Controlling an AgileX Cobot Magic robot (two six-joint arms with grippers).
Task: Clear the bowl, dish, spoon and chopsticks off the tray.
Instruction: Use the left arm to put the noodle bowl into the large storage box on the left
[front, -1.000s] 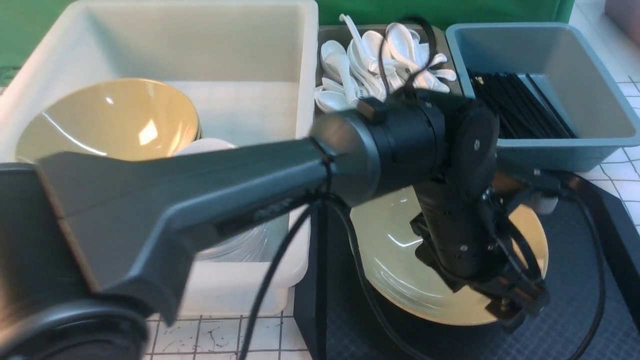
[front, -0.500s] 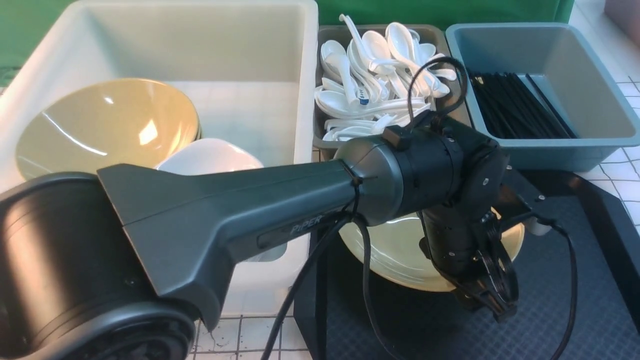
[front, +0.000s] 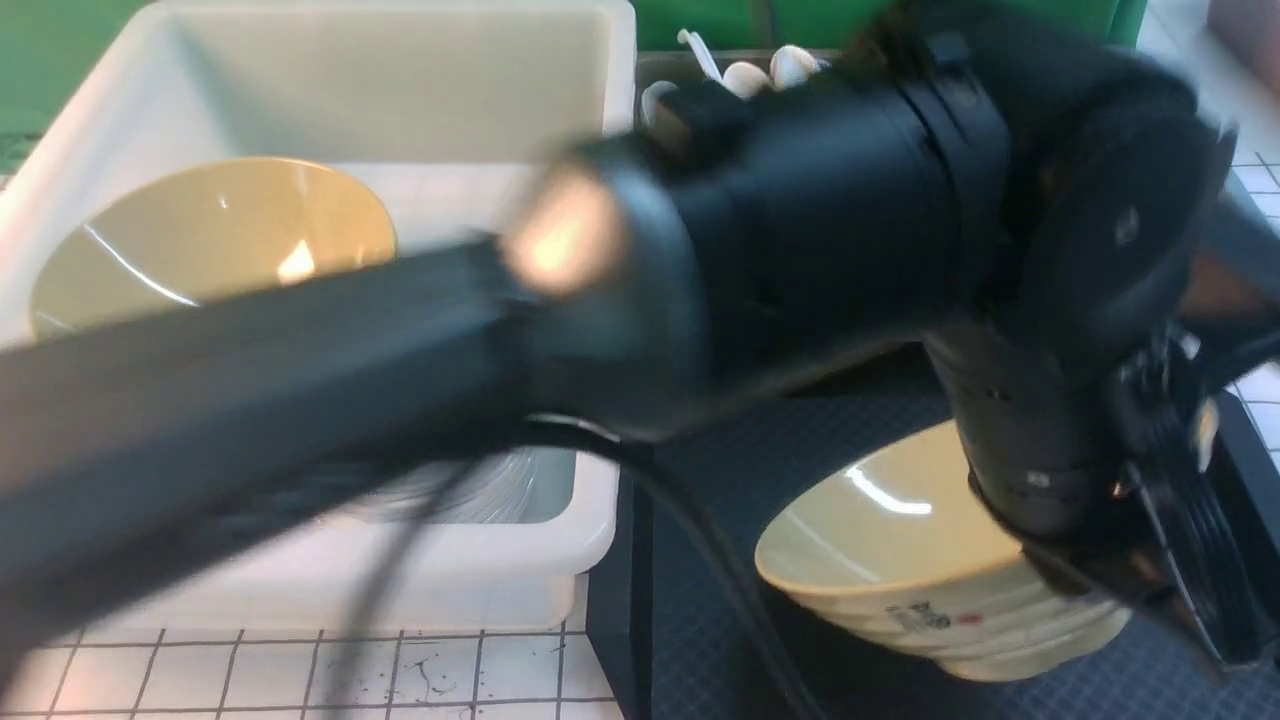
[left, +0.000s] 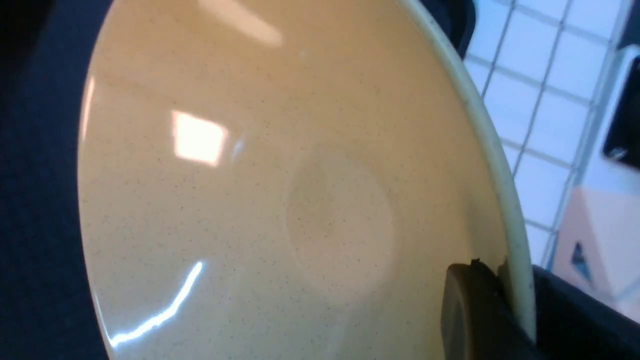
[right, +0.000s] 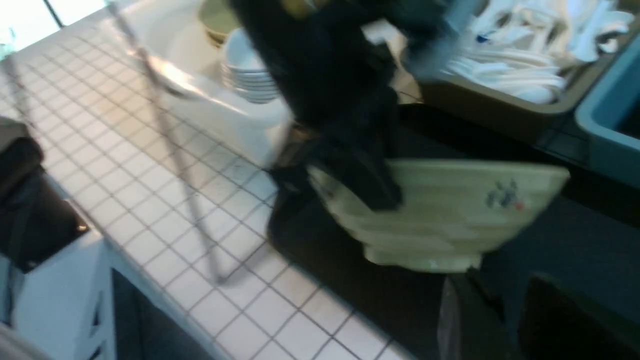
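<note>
The bowl, olive-tan inside and pale ribbed outside with a small printed mark, hangs tilted above the black tray. My left gripper is shut on its rim at the right side. In the left wrist view the bowl fills the frame and the left gripper pinches the rim, one finger inside and one outside. In the right wrist view the bowl hangs over the tray; my right gripper is open and empty higher than it. No dish, spoon or chopsticks show on the tray.
A white tub at the left holds another tan bowl and a stack of white dishes. A grey bin of white spoons and a blue bin stand behind the tray. The table is white tile.
The left arm has lifted the bowl off the tray floor and tipped it, so its ribbed outside now shows. The arm has swung up, closer to the camera.
</note>
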